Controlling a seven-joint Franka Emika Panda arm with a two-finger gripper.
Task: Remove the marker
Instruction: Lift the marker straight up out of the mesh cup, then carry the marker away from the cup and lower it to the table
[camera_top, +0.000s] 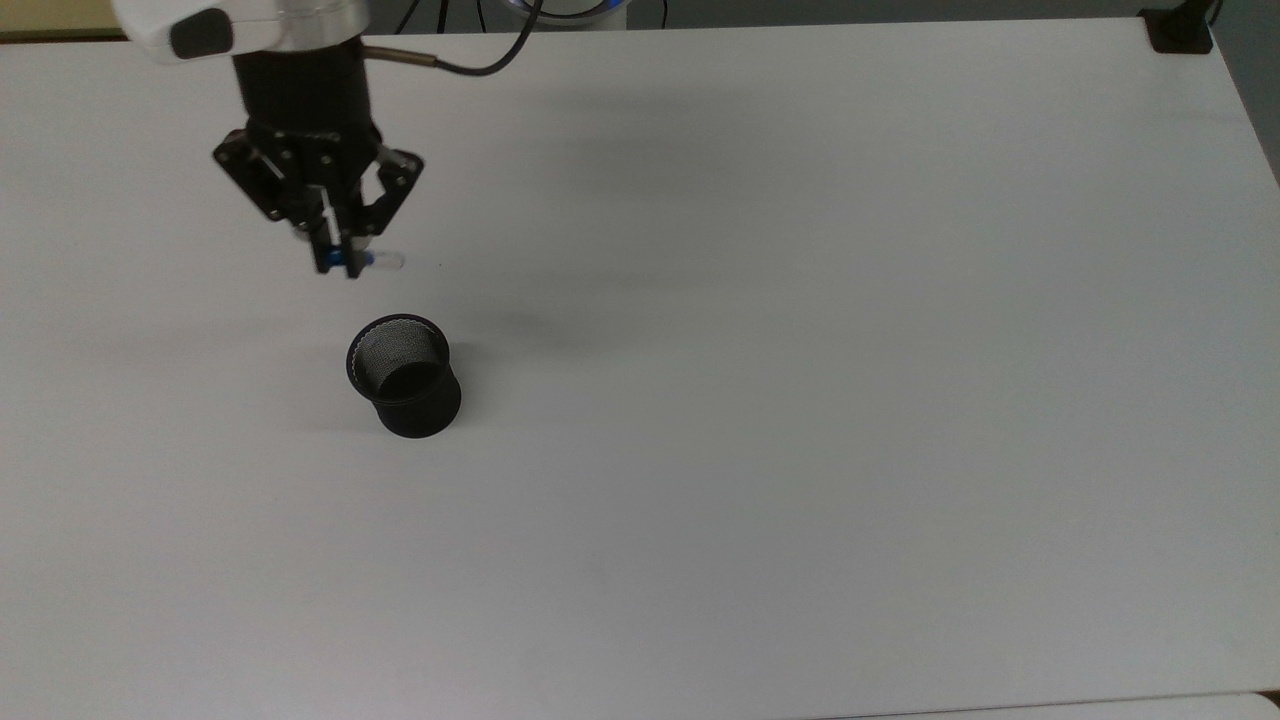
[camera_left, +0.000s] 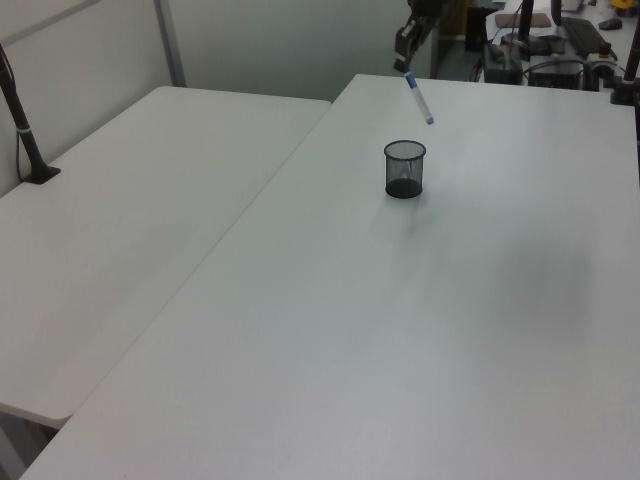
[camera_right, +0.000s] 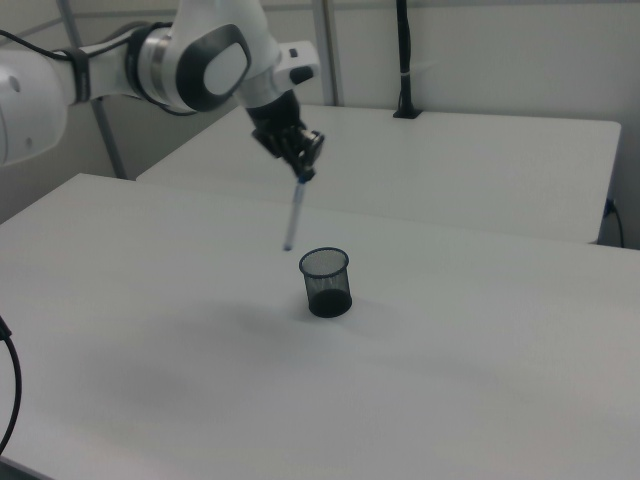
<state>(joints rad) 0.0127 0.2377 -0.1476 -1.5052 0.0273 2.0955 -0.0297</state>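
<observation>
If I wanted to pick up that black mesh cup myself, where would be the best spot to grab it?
Take the mesh cup by its side wall, coming in level from either side. It stands upright on the table, round and narrow, with open space around it. Its open mouth also offers a rim to pinch from above.
</observation>
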